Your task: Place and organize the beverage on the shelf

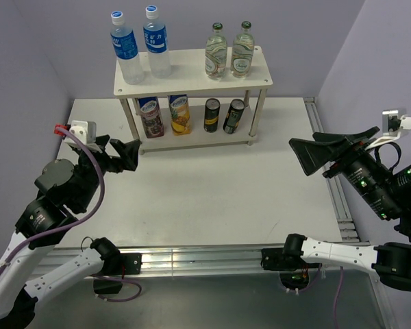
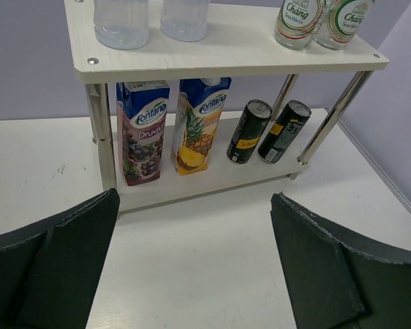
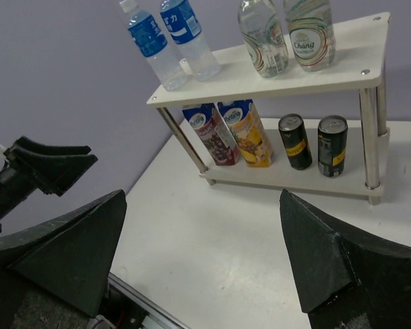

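Jaws wide apart and empty on the left gripper [image 1: 132,153] and right gripper [image 1: 301,156], both short of the shelf [image 1: 192,77]. It looks fully stocked, so a stray nudge could topple the Chang bottles [image 1: 216,53] off its top board.

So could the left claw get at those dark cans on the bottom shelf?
Probably yes. The left claw is open, facing the shelf, and the dark cans stand near the lower board's open front. The upper board blocks any approach from above.
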Motion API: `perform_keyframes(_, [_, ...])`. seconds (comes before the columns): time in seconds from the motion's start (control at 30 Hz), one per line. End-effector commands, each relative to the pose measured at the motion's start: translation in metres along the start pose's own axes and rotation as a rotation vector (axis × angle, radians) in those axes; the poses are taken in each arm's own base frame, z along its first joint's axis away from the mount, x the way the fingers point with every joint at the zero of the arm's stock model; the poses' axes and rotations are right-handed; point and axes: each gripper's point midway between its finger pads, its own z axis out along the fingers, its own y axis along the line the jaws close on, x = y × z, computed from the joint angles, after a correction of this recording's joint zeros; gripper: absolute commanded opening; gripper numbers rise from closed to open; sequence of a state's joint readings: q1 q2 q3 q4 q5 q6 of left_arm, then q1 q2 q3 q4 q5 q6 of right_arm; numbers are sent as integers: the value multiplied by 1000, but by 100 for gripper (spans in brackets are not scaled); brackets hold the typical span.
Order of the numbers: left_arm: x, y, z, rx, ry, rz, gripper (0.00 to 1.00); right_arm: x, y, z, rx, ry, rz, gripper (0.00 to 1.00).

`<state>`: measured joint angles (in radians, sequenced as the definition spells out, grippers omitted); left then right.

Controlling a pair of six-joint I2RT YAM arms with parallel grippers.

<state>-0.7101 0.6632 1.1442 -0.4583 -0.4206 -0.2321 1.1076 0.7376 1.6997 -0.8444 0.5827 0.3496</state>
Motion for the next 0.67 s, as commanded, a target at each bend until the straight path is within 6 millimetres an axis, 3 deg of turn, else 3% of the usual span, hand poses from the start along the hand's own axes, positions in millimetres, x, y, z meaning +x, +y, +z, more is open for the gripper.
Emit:
perform_keyframes(0.0, [-20,1,1,-9,-76,-16,99,7,-2,4,14,25,-43,100])
perform_keyframes(0.63, [-15,9,3,-50,-83,-7,99,13,-2,15,30,10,-72,100])
